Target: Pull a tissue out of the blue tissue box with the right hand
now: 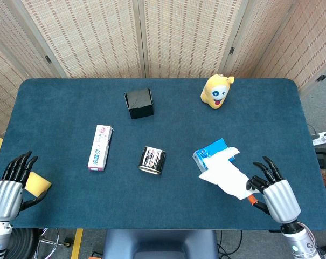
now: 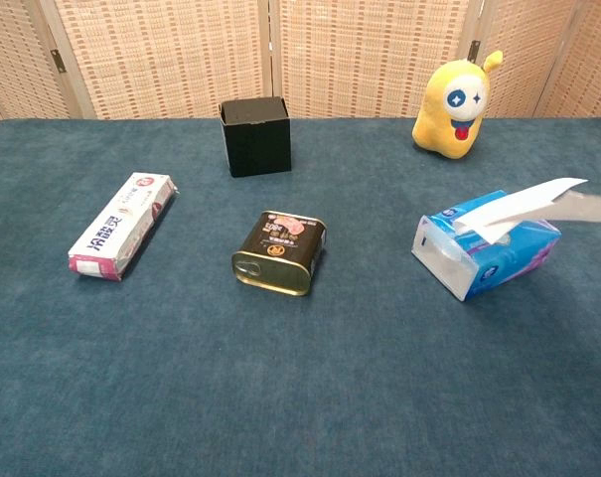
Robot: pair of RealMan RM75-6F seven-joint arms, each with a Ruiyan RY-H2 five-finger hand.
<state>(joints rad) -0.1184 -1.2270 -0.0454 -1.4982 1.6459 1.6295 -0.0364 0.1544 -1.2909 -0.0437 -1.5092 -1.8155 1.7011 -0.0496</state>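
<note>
The blue tissue box (image 1: pixel 208 155) lies flat right of the table's middle, also seen in the chest view as the blue tissue box (image 2: pixel 485 250). A white tissue (image 1: pixel 225 172) stretches from the box's opening toward the near right. My right hand (image 1: pixel 275 192) pinches its far end near the table's front edge. In the chest view the tissue (image 2: pixel 526 202) rises rightward off the box, and the hand is out of frame there. My left hand (image 1: pixel 8 183) rests at the near left corner, fingers stretched, a yellow sponge (image 1: pixel 36 184) between fingers and thumb.
A metal tin (image 1: pixel 152 159) lies left of the tissue box. A toothpaste carton (image 1: pixel 100 147) is further left. At the back stand a black box (image 1: pixel 138 103) and a yellow plush toy (image 1: pixel 217 91). Folding screens stand behind the blue table (image 1: pixel 163 216).
</note>
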